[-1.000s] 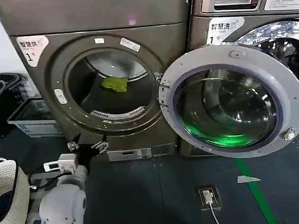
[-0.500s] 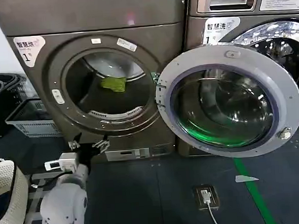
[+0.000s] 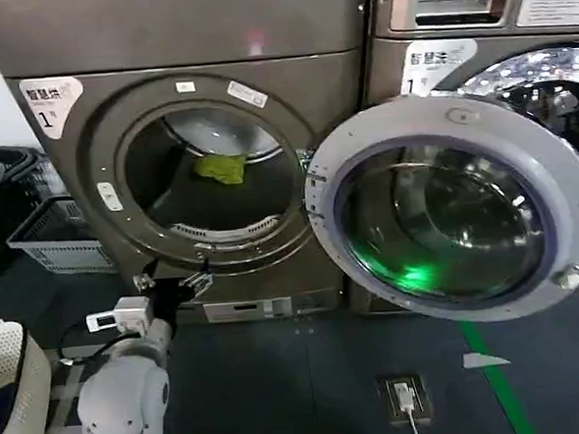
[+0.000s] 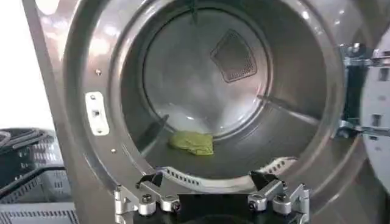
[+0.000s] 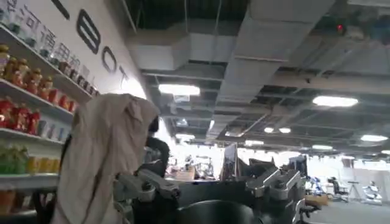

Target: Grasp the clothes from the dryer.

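The dryer (image 3: 83, 53) stands at the left, its round door (image 3: 451, 119) swung open to the right. The clothes (image 3: 221, 168), a small yellow-green piece, lie on the drum floor toward the back, also seen as clothes (image 4: 192, 142) in the left wrist view. My left gripper (image 3: 171, 281) hangs open just below the porthole's lower rim, outside the drum and well short of the cloth. In the left wrist view the left gripper (image 4: 206, 179) has nothing between its fingers. My right gripper (image 5: 207, 182) points up at a ceiling, its fingers apart and bare.
A second machine with a silver-rimmed glass front (image 3: 546, 73) stands at the right behind the open door. Dark plastic baskets (image 3: 55, 236) sit left of the dryer. A white hamper (image 3: 14, 381) is at the lower left. A floor socket (image 3: 404, 397) and green line (image 3: 496, 381) mark the floor.
The dryer and its door look slightly larger and shifted in the head view. The left gripper keeps its place below the porthole. The cloth has not moved.
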